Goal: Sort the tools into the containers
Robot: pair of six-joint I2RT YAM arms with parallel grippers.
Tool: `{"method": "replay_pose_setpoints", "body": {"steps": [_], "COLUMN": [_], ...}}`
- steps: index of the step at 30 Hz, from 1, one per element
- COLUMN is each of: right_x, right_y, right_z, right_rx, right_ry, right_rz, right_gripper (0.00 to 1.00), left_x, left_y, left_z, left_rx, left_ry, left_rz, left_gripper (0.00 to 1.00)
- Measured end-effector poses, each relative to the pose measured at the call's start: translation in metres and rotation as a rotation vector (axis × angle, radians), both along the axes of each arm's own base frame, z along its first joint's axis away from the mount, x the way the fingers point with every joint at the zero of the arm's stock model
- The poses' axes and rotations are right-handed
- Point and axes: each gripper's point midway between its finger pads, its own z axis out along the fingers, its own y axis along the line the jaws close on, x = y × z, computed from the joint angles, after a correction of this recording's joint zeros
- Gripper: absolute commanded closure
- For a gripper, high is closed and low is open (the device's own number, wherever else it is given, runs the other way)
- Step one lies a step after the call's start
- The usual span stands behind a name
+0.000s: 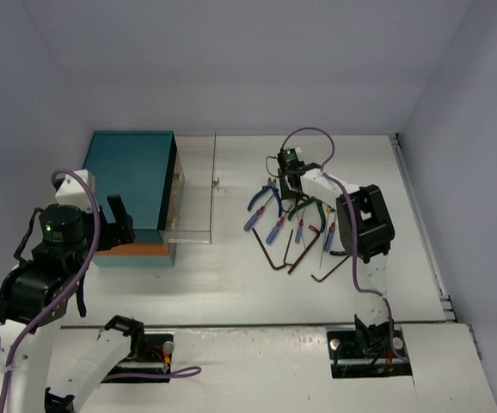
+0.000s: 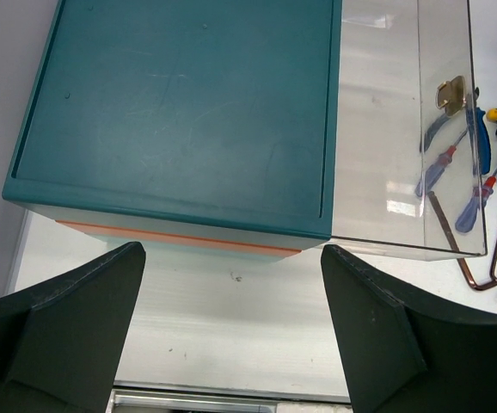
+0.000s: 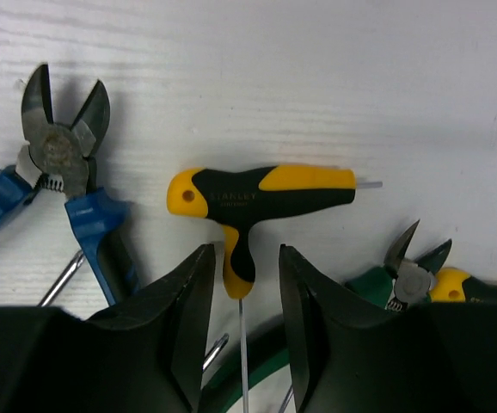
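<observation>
The teal chest (image 1: pixel 132 172) with an orange band stands at the left, one clear drawer (image 1: pixel 193 191) pulled out, brass knob (image 1: pixel 217 182) in front. The tools lie in a cluster at centre right: blue pliers (image 1: pixel 261 200), blue-and-red screwdrivers (image 1: pixel 276 228), dark hex keys (image 1: pixel 274 254). My right gripper (image 3: pixel 242 275) is low over the cluster, open, its jaws straddling the stem of a yellow-and-black T-handle hex key (image 3: pixel 261 194) without touching it. My left gripper (image 2: pixel 231 258) is wide open and empty above bare table, just in front of the chest (image 2: pixel 180 112).
In the right wrist view, blue cutters (image 3: pixel 81 185) lie left of the T-handle and green pliers (image 3: pixel 403 280) lie right of it. The open drawer (image 2: pixel 403 129) shows empty in the left wrist view. Grey walls enclose the table on three sides.
</observation>
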Motion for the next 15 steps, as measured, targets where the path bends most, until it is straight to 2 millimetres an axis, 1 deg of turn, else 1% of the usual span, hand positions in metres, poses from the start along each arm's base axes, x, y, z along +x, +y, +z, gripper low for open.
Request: {"method": "replay_pose_setpoints", "body": {"steps": [1, 3, 6, 7, 12, 14, 15], "right_x": [0.002, 0.007, 0.010, 0.010, 0.011, 0.010, 0.010], "right_y": [0.000, -0.001, -0.002, -0.002, -0.005, -0.005, -0.005], "right_z": [-0.002, -0.002, -0.003, -0.003, -0.001, 0.006, 0.014], "right_rx": [0.002, 0.011, 0.015, 0.015, 0.012, 0.012, 0.018], "right_ry": [0.000, -0.006, -0.007, -0.008, -0.011, -0.014, -0.024], "right_rz": [-0.003, -0.007, -0.011, -0.011, -0.016, -0.015, -0.016], "right_gripper": [0.70, 0.78, 0.97, 1.00, 1.00, 1.00, 1.00], "left_x": [0.000, -0.001, -0.001, -0.001, -0.001, -0.001, -0.001], "left_y": [0.000, 0.000, 0.000, 0.000, 0.001, 0.001, 0.001], "left_z": [-0.001, -0.002, -0.002, -0.002, -0.002, -0.002, -0.002], "left_rx": [0.001, 0.001, 0.001, 0.001, 0.002, 0.002, 0.001], "left_ry": [0.002, 0.005, 0.006, 0.005, 0.007, 0.008, 0.009], "left_rz": [0.000, 0.000, 0.001, 0.001, 0.004, 0.004, 0.004], "left_gripper": [0.19, 0.19, 0.19, 0.19, 0.19, 0.19, 0.19]}}
